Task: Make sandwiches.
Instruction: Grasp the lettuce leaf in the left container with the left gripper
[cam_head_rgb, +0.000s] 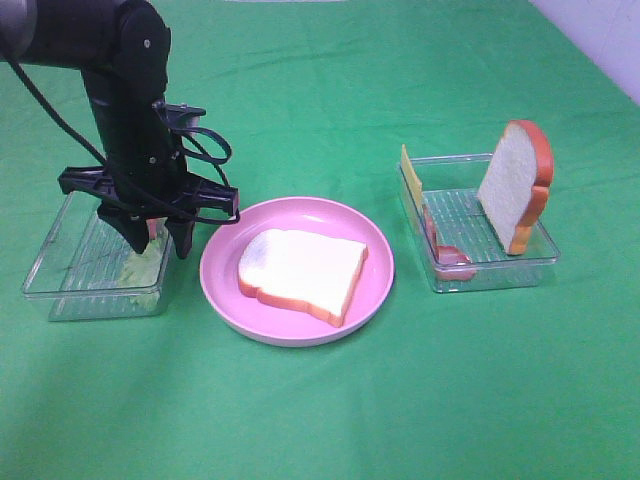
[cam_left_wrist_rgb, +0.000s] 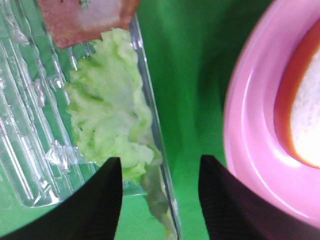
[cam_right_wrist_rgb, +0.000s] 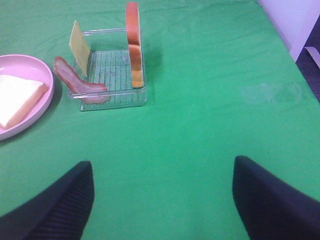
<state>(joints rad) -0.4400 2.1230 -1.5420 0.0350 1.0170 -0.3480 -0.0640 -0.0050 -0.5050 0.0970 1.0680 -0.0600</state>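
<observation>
The sandwiches show only as separate parts. One white bread slice (cam_head_rgb: 300, 272) lies flat on the pink plate (cam_head_rgb: 222, 290). Pale green lettuce (cam_left_wrist_rgb: 107, 115) lies in the clear left tray (cam_head_rgb: 50, 265), against its wall nearest the plate. My left gripper (cam_head_rgb: 157, 243) hangs low over that lettuce (cam_head_rgb: 145, 268), its fingers apart and straddling the tray wall and the lettuce edge (cam_left_wrist_rgb: 160, 195). Nothing is gripped. My right gripper (cam_right_wrist_rgb: 162, 200) is wide open over bare green cloth, away from everything and out of the exterior high view.
The clear right tray (cam_head_rgb: 495, 270) holds an upright bread slice (cam_head_rgb: 515, 185), a yellow cheese slice (cam_head_rgb: 409, 180) and a bacon strip (cam_head_rgb: 447, 252) hanging over its rim. A reddish-brown piece (cam_left_wrist_rgb: 85, 20) lies in the left tray beyond the lettuce. Green cloth covers the table.
</observation>
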